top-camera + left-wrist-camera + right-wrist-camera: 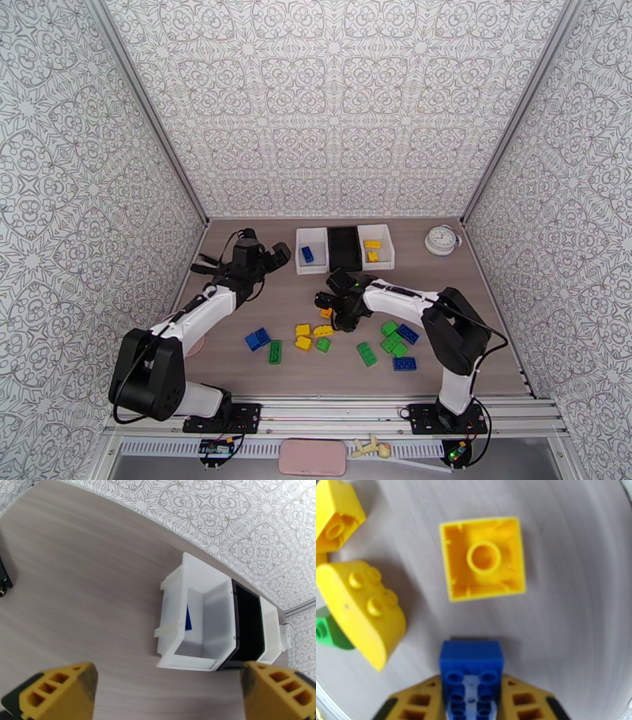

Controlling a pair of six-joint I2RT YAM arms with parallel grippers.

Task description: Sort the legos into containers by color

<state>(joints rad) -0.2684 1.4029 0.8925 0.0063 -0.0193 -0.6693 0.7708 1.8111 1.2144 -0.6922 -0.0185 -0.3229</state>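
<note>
My right gripper [472, 695] is cut off at the frame's bottom, its jaws pinching a blue brick [471, 661] near three yellow bricks [484, 559] on the table [572, 598]. A green brick [328, 634] is half out of frame. I count two white bins [312, 250] and one black bin [344, 246]. My left gripper [166, 689] hangs before them, arm reached forward, fingers spread wide.

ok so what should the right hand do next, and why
Probably lift and carry toward the left white bin: the right hand is shut on a blue brick, and that bin already holds another blue brick.
</note>
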